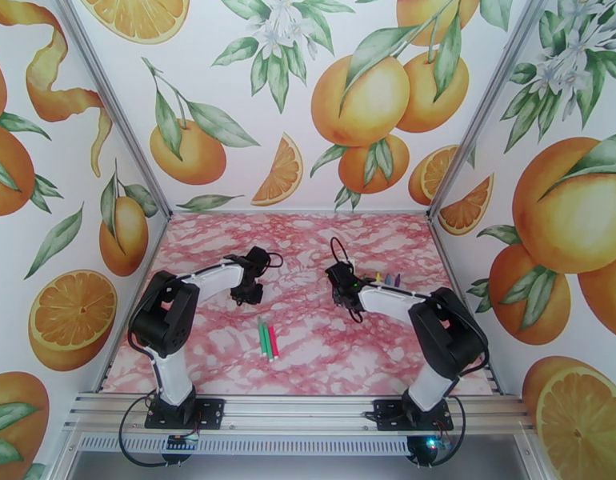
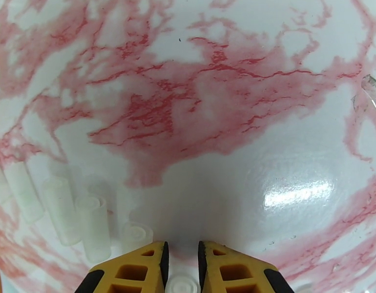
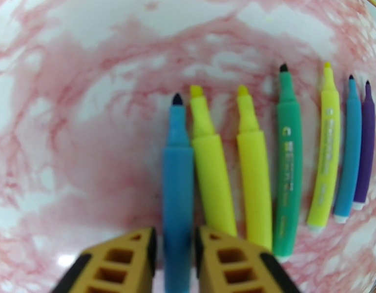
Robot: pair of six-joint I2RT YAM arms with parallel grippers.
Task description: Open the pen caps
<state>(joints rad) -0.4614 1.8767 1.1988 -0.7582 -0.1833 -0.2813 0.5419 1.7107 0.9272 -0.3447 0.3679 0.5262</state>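
Now the left arm (image 1: 208, 275) and right arm (image 1: 392, 298) reach forward over the bench (image 1: 348, 358), elbows bent, wrists tipped down. The left fingers (image 2: 139, 267) stand slightly apart astride a clear cap (image 2: 180, 285), more caps (image 2: 61, 216) lying beside them. The right fingers (image 3: 124, 262), narrowly spread, straddle a blue pen (image 3: 177, 157) at the end of a row of seven uncapped pens (image 3: 288, 157).
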